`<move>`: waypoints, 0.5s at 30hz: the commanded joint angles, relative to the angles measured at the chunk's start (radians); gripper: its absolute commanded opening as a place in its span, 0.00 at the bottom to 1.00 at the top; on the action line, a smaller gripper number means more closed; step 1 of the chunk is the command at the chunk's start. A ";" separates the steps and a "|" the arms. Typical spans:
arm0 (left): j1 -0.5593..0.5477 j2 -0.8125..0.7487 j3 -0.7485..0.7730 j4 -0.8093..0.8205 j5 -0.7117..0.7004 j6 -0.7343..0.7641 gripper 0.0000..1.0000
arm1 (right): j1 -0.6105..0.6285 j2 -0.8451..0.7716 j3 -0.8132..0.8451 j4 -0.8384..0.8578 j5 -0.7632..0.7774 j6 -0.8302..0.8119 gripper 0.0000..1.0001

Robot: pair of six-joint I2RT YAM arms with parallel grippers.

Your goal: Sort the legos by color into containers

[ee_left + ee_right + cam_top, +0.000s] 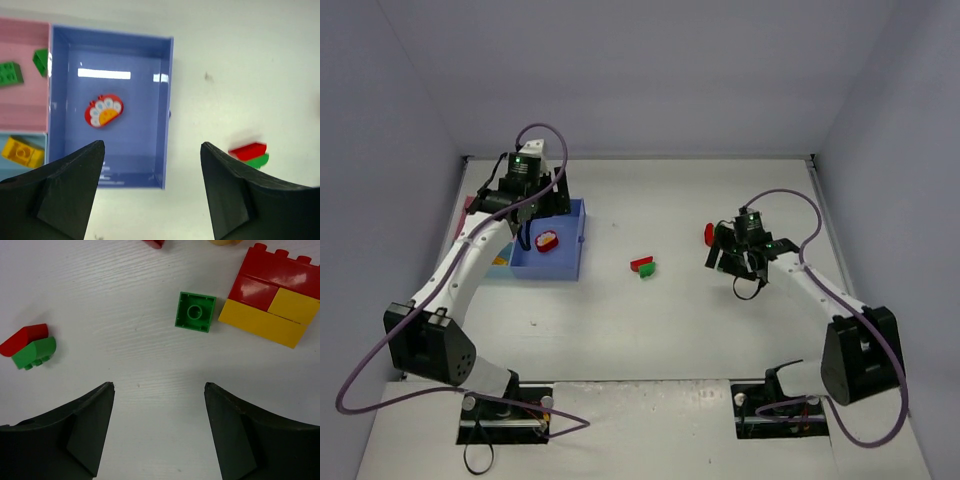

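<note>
done — red brick (103,110) in blue tray (135,142), greens (10,73) in pink tray (25,110) | to do — green square (195,312), red-green pair (29,346) on table (125,300) | left gripper (152,185), right gripper (159,430) wide, empty

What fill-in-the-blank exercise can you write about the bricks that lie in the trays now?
The two bricks in the pink tray are ___.
The single brick in the small light-blue tray is ___.
The rounded brick in the large blue tray is mostly ___.
Missing words: green; yellow; red.
</note>
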 commanded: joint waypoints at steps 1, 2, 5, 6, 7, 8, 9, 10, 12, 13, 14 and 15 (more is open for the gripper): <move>-0.024 -0.077 -0.045 -0.026 0.009 -0.030 0.71 | 0.006 0.072 0.074 0.047 0.129 0.078 0.69; -0.030 -0.102 -0.074 -0.029 0.009 -0.033 0.72 | 0.004 0.091 0.080 0.050 0.158 0.084 0.69; -0.050 -0.156 -0.127 -0.043 0.054 -0.036 0.71 | 0.006 0.161 0.103 0.065 0.186 0.093 0.69; -0.053 -0.167 -0.140 -0.049 0.057 -0.036 0.72 | 0.006 0.197 0.108 0.070 0.195 0.096 0.68; -0.057 -0.181 -0.150 -0.052 0.058 -0.036 0.71 | 0.006 0.214 0.117 0.074 0.200 0.100 0.67; -0.059 -0.202 -0.172 -0.055 0.061 -0.036 0.71 | 0.004 0.226 0.119 0.088 0.201 0.106 0.66; -0.060 -0.213 -0.180 -0.059 0.065 -0.036 0.72 | 0.006 0.241 0.119 0.096 0.197 0.109 0.66; -0.060 -0.222 -0.189 -0.061 0.077 -0.038 0.72 | 0.006 0.264 0.122 0.103 0.194 0.115 0.65; -0.062 -0.245 -0.209 -0.069 0.088 -0.036 0.71 | 0.007 0.301 0.123 0.122 0.198 0.123 0.64; -0.062 -0.251 -0.215 -0.069 0.092 -0.038 0.71 | 0.007 0.301 0.123 0.123 0.204 0.123 0.64; -0.062 -0.259 -0.221 -0.069 0.097 -0.035 0.71 | 0.007 0.322 0.125 0.129 0.209 0.126 0.63; -0.062 -0.264 -0.229 -0.072 0.098 -0.035 0.72 | 0.007 0.342 0.125 0.134 0.218 0.129 0.63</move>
